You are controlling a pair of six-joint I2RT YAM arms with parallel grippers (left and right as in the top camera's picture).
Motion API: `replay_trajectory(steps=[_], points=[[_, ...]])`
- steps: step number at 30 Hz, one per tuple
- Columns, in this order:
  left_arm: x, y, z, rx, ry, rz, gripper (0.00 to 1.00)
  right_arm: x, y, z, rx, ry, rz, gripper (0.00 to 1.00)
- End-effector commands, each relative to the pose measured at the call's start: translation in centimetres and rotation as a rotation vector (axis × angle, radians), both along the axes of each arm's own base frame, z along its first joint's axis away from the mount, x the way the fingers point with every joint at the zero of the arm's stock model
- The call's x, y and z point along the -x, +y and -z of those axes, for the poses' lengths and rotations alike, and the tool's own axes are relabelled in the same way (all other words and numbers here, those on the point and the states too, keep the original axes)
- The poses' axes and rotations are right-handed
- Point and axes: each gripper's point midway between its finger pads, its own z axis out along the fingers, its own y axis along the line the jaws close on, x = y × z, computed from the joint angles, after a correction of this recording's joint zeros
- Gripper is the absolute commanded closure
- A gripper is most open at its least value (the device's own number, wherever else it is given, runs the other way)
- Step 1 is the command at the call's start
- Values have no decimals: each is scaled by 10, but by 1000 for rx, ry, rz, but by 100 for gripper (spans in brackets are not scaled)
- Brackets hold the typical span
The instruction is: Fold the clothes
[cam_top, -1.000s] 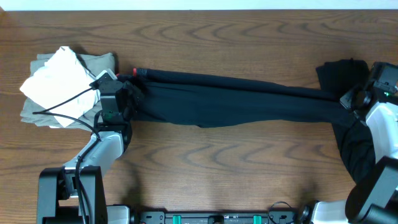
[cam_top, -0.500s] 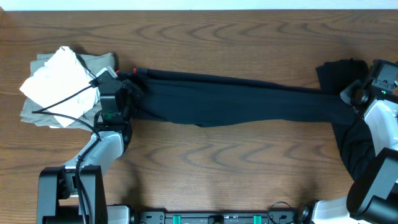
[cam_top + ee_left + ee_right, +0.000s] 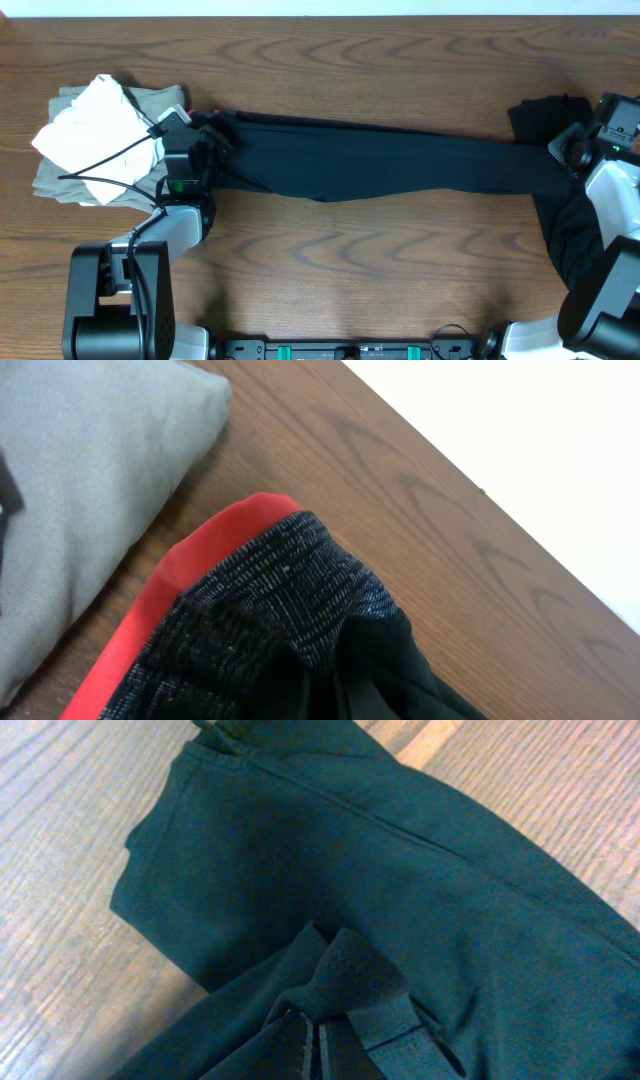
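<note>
The left hand [image 3: 203, 148] and the right hand [image 3: 562, 156] were each pinched shut on one end of the pants [image 3: 380, 160], so they should lift together and evenly to keep the cloth flat.

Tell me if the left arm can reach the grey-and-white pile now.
Probably, but not freely: the pile lies beside the left claw, nothing between, yet that claw is shut on the pants.

Seen from overhead, the left jaws are concealed beneath their own wrist at 9 o'clock. In the right wrist view, the right jaws are buried in black folds of the pants [image 3: 400, 870] at 6 o'clock. The grey cloth [image 3: 80, 490] is cut off at 9 o'clock.
</note>
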Motion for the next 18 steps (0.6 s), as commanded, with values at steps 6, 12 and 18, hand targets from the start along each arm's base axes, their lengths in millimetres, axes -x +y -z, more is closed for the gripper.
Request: replay_trajectory(steps=[6, 12, 18], points=[[-9, 7, -8, -37, -29, -21, 94, -13, 1, 23, -28, 13, 5, 99], [-10, 7, -10, -48, -40, -15, 38, -23, -3, 32, -22, -9, 2, 74], [-10, 7, -10, -53, -39, -11, 34, -33, -7, 25, -2, -58, 1, 68]])
